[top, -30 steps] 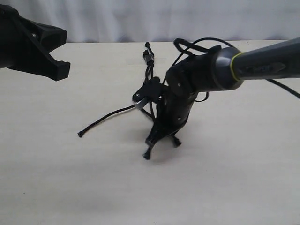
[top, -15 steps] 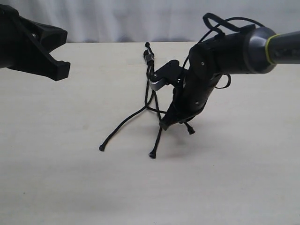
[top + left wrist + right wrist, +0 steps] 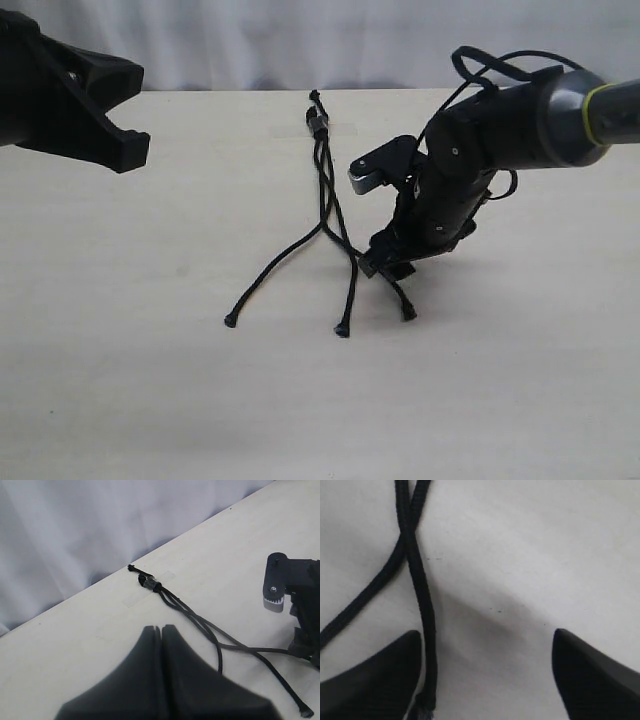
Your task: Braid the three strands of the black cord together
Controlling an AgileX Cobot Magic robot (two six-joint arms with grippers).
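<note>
The black cord (image 3: 322, 170) lies on the pale table, its knotted, clear-taped top (image 3: 318, 125) at the far side. Below a crossing, the three strands fan out: left strand (image 3: 272, 268), middle strand (image 3: 350, 292), right strand (image 3: 400, 298). My right gripper (image 3: 385, 264) hangs open just over the right strand, holding nothing. In the right wrist view that strand (image 3: 422, 605) runs beside one finger (image 3: 375, 680), with my right gripper (image 3: 486, 636) wide apart. My left gripper (image 3: 125, 150) stays shut and empty at the far left, away from the cord; its wrist view shows the left gripper (image 3: 159, 629) and the cord's top (image 3: 150, 583).
A white curtain (image 3: 330, 40) hangs behind the table's far edge. The right arm's own black cables (image 3: 490, 62) loop above its wrist. Bare tabletop (image 3: 320, 420) spreads in front of the strand tips.
My right gripper has moved right, away from the strands' middle, and let a strand go. The strands have swung over; the left tip lies nearer the front and the right strand trails right.
</note>
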